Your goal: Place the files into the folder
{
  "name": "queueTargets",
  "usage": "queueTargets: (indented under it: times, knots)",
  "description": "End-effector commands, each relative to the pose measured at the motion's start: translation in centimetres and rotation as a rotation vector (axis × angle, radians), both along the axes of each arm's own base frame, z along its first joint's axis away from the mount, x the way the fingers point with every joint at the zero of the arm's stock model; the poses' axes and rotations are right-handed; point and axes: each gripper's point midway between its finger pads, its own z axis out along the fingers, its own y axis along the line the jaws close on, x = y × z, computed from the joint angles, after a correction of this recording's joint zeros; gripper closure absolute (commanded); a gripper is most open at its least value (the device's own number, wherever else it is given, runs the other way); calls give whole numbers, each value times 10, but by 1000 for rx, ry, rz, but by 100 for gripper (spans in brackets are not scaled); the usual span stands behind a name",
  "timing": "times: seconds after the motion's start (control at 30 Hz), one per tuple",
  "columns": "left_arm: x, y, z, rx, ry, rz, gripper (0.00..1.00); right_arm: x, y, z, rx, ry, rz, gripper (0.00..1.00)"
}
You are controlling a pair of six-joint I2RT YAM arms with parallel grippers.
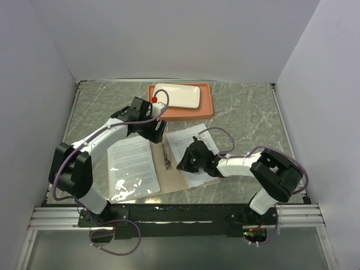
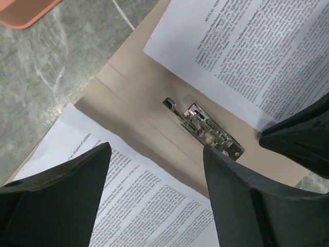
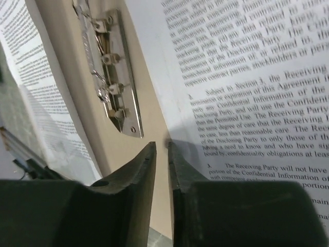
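- At the near edge of the table [image 1: 247,118], the folder [image 1: 166,179] lies open and flat, so both of its halves can take paper.
- On its left half lies the left sheet [image 1: 132,160]. Gloss covers the sheet's near end, so it looks tucked under the clear pocket and probably done.
- Just right of the middle, the right gripper [image 3: 162,154] is low at the left edge of the right sheet [image 1: 183,140]. Only a thin slit shows between its fingers. I cannot tell whether they pinch the paper or have let it go.
- That sheet lies skewed, partly on the folder's right half, with its far corner out over the table. So one of the files seems not yet seated.
- Along the fold sits the metal clip [image 2: 203,128], bare between the two sheets.
- Over the folder's far end, the left gripper [image 2: 157,152] hangs spread wide and grasps nothing. It is likely clear of the paper so the other arm can work.
- Farthest back, an orange tray [image 1: 208,109] holds a white plate [image 1: 177,95], well apart from the job.
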Motion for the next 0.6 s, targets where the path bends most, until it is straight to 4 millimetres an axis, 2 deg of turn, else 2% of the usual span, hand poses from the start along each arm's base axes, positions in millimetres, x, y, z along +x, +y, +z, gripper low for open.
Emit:
queueTargets:
  times: [0.0, 0.07, 0.17, 0.23, 0.27, 0.33, 0.37, 0.4, 0.43, 0.57]
  knots:
    - [13, -12, 29, -89, -23, -10, 21, 25, 13, 22, -80, -95, 51, 72]
    - [15, -11, 49, -108, -62, -13, 21, 37, 24, 37, -94, -124, 69, 67]
    - [16, 2, 68, -130, -90, 2, 19, 48, 35, 48, -120, -140, 101, 61]
    - [21, 18, 73, -131, -105, 41, 19, 57, 35, 43, -171, -142, 104, 58]
    - [22, 26, 74, -130, -114, 58, 19, 60, 41, 48, -172, -144, 112, 58]
    - [28, 43, 69, -125, -117, 101, 19, 64, 44, 41, -200, -132, 126, 57]
    - [30, 49, 66, -117, -116, 109, 19, 67, 49, 45, -199, -138, 130, 57]
    - [31, 53, 61, -108, -114, 115, 19, 66, 47, 36, -229, -114, 134, 57]
    - [35, 58, 55, -99, -116, 126, 19, 66, 47, 35, -241, -114, 141, 57]
    - [51, 64, 27, -64, -101, 136, 20, 68, 47, 30, -317, -109, 143, 56]
